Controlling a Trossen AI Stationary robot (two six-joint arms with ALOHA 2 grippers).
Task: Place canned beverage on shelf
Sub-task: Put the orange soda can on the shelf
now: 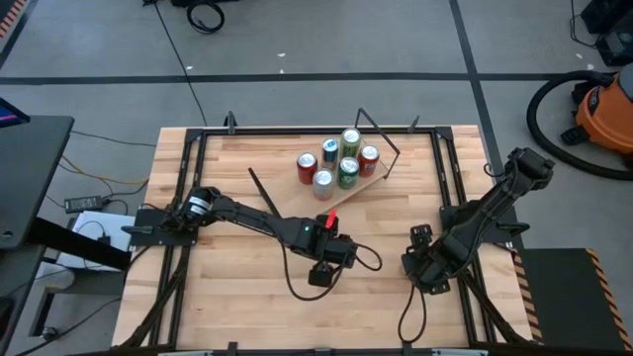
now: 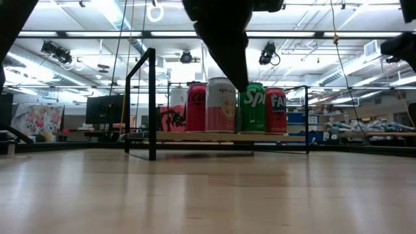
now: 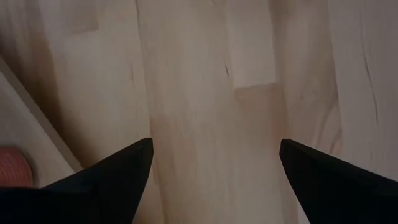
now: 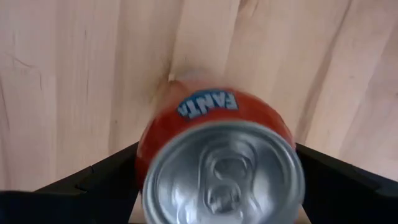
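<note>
The shelf (image 1: 368,181), a light-wood board with black rod frames, stands at the table's far middle. Several cans (image 1: 347,172) stand upright on it; they also show in the low view (image 2: 221,105). My right gripper (image 1: 420,264) is at the table's right and is shut on an orange Fanta can (image 4: 208,118), seen from above its lid. My left gripper (image 1: 322,267) hangs open and empty over bare tabletop, near of the shelf; its fingers (image 3: 134,165) point down. My right gripper pinches the orange can between its two fingers, one on each side of the can's wall (image 4: 142,163), near the top. The fingers come from above, pointing down. The can stays upright, lid up. Whether its base rests on the table, I cannot tell.
The wooden tabletop (image 1: 237,287) has black rails along its left and right sides. A thin black rod (image 1: 265,193) lies slanted left of the shelf. A cable (image 1: 297,287) loops beneath my left arm. A shelf corner and a red can (image 3: 11,171) show at the left wrist view's edge.
</note>
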